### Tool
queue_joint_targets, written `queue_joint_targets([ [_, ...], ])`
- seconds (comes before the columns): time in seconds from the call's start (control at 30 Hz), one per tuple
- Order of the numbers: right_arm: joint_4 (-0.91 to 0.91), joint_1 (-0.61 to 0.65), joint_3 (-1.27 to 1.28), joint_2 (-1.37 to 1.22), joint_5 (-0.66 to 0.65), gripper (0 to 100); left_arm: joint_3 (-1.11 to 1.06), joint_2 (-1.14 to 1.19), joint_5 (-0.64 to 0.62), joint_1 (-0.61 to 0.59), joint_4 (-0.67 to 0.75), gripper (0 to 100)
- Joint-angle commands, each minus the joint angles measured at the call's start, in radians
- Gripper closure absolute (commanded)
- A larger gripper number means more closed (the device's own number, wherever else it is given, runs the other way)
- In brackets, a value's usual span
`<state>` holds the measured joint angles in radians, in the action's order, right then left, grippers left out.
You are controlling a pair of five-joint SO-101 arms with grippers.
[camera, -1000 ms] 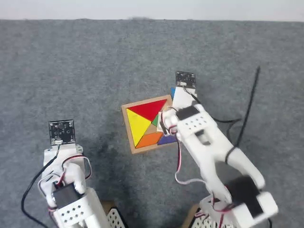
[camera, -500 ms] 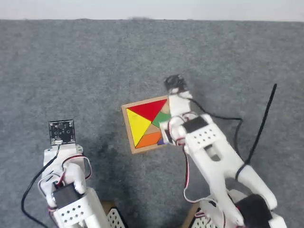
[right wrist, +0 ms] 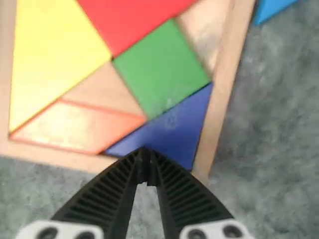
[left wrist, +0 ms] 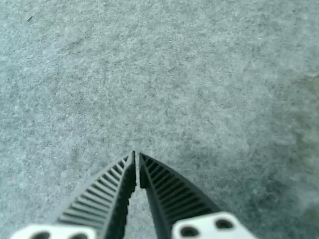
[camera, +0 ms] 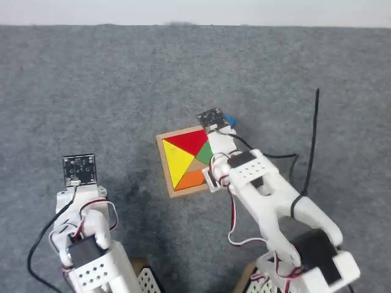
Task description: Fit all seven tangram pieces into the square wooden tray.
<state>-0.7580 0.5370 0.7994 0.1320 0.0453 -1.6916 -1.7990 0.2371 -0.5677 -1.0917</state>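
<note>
The main danger sits at the right gripper [right wrist: 144,160]. Its jaws are together, and the tips hang over the near rim of the wooden tray [right wrist: 223,89], just beside the dark blue triangle [right wrist: 172,132]. If the tips go lower here, I think they can catch this triangle and lift or shift it, or they can push the whole tray, which probably slides easily on the grey worktop [camera: 91,79].

A second risk is the light blue piece [right wrist: 271,7]. It lies on the worktop just beside the tray's far right corner, outside the rim. If it is pushed instead of lifted, it may ride up on the rim and stay tilted.

The tray lies near the middle of the worktop. Inside it are the yellow triangle [right wrist: 55,50], the red triangle [right wrist: 129,17], the green square [right wrist: 159,67], the orange parallelogram [right wrist: 75,127] and the dark blue triangle. Two places are bare wood: a small triangle [right wrist: 102,89] in the middle and a gap [right wrist: 207,30] by the far right corner.

The left gripper [left wrist: 137,158] hangs over bare worktop near the front left corner, jaws together and holding nothing.
</note>
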Motion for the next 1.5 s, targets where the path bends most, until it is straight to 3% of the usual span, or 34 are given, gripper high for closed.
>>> queue_joint_targets([
  [0.0,0.016,-0.024,-0.084,-0.041,-0.018,99.2,0.008,-0.015,0.012,0.002,-0.003,98],
  [0.13,0.005,-0.025,-0.092,0.018,-0.017,99.2,0.008,-0.015,0.012,0.002,-0.003,98],
  [0.33,-0.077,-0.099,-0.095,0.334,-0.083,98.7,0.008,-0.015,0.012,0.002,-0.003,98],
  [0.43,-0.114,-0.156,-0.147,0.372,-0.120,92.5,0.008,-0.015,0.012,0.002,-0.003,98],
  [0.6,-0.166,-0.194,-0.400,0.159,-0.117,80.4,0.008,-0.015,0.012,0.002,-0.003,98],
  [0.8,-0.213,-0.194,-0.790,-0.288,0.012,79.6,0.008,-0.015,0.012,0.002,-0.003,98],
  [1.07,-0.435,-0.200,-1.278,-0.733,-0.115,79.3,0.008,-0.015,0.012,0.002,-0.003,98],
  [1.47,-0.472,-0.197,-1.369,-0.878,-0.160,79.3,0.008,-0.015,0.012,0.000,-0.003,98],
])
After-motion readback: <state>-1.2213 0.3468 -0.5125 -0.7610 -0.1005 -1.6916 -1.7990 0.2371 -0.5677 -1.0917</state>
